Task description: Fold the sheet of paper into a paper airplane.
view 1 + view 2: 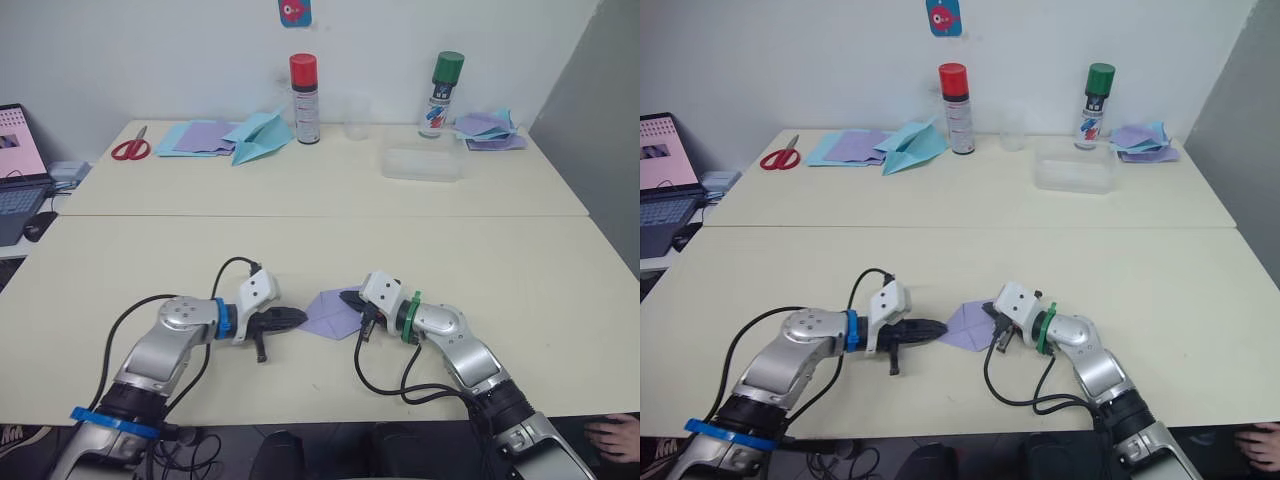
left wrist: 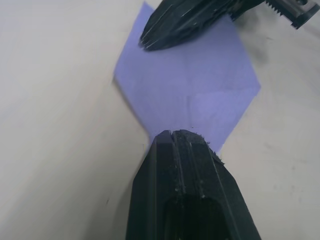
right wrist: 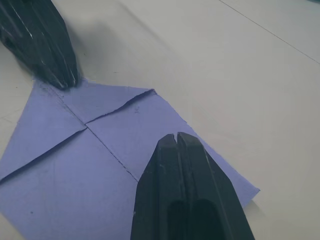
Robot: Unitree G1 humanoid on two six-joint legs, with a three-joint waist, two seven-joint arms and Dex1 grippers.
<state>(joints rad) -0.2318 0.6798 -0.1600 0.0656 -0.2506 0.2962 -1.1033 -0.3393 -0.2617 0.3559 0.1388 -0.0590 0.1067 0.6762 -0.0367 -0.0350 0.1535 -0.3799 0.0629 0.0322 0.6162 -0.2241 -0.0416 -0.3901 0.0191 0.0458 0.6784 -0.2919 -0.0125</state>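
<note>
The lavender sheet of paper [image 1: 330, 315] lies flat on the near table between my two grippers. Two flaps are folded in and meet along a centre crease [image 3: 107, 117], giving it a point. My left gripper [image 1: 300, 318] is shut, and its tip [image 2: 180, 133] rests on the sheet's left edge. Shut too, my right gripper [image 1: 346, 297] has its tip [image 3: 176, 136] pressing down on the sheet from the right side. Neither one holds anything between its fingers. The paper airplane is on the far table.
On the far table stand a red-capped can [image 1: 304, 98] and a green-capped can [image 1: 445, 93], with a light-blue paper plane [image 1: 258, 138], red scissors [image 1: 130, 150], a clear box [image 1: 420, 163] and paper stacks [image 1: 200, 138]. A laptop [image 1: 15, 170] sits far left. A person's hand [image 1: 612, 437] shows bottom right.
</note>
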